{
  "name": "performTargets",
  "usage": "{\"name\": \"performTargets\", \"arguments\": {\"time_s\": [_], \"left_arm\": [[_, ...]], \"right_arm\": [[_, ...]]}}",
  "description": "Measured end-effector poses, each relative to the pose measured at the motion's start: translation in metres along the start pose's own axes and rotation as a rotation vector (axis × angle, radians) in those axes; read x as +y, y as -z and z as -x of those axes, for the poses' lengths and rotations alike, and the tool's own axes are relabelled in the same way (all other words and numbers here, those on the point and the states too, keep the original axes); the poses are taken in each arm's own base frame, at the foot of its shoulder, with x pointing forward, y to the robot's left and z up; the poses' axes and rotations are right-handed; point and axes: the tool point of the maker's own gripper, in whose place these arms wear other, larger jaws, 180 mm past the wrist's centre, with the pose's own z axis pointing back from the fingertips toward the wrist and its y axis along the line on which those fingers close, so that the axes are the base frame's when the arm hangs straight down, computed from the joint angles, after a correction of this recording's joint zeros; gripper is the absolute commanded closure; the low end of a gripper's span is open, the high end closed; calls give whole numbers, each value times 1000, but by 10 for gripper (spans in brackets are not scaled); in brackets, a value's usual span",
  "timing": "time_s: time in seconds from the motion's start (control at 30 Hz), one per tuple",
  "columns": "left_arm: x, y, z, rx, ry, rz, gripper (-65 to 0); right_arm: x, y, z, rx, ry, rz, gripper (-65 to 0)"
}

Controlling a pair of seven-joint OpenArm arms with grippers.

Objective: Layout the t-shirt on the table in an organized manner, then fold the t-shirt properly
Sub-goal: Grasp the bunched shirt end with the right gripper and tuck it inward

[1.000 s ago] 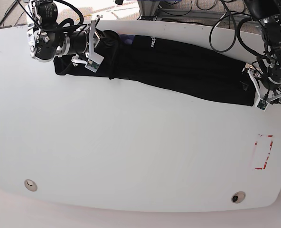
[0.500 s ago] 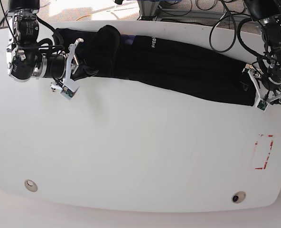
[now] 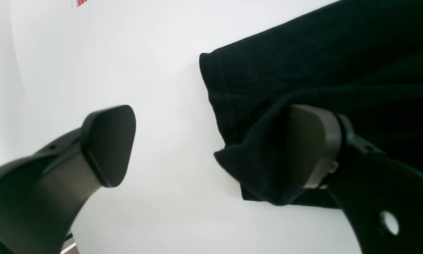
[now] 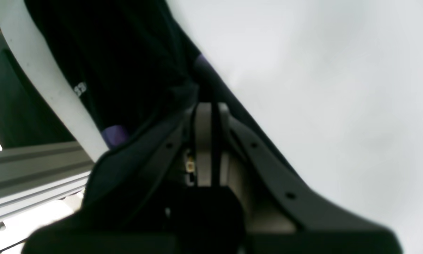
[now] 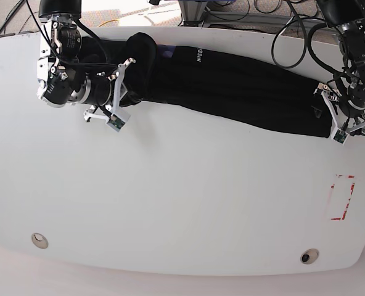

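While the t-shirt point(image 5: 232, 86) lies as a long, narrow, bunched band along the far edge of the white surface point(image 5: 182, 203), its one end sits just beside the left hand point(image 5: 349, 123) and its other end is gathered in a dark lump at the right hand point(image 5: 118, 98). The left hand stands with its two fingers wide apart; in the left wrist view one finger point(image 3: 107, 144) is over bare surface and the other point(image 3: 312, 144) is over the corner fold of the cloth, but nothing is pinched. The right hand has its fingers closed together on the black cloth near the purplish neck label point(image 4: 114, 134), and its arm points sideways along the far-left part of the surface. Compared with half a second ago, the right hand has moved toward the shirt's middle, and the left hand has not changed its place. A red tape rectangle point(image 5: 343, 197) lies near the left arm's side.
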Motion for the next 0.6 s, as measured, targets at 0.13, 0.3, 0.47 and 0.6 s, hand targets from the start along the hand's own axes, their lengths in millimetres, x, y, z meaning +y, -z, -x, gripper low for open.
{"name": "performTargets", "arguments": {"time_s": [0.13,0.3,0.47,0.6], "left_arm": [[0,0,0,1,1,-2,-650],[1,0,0,1,1,-3,-650],[0,0,-1,-3,0,0,-650],[1,-1,0,2,3,-5,-650]], "right_arm": [[24,12,0,-7,-4,-74,-22],[48,17,14,19,17,-155,-21],[67,16,13,-9,27,-235,-21],[67,9,25,25,23,-250,-21]]}}
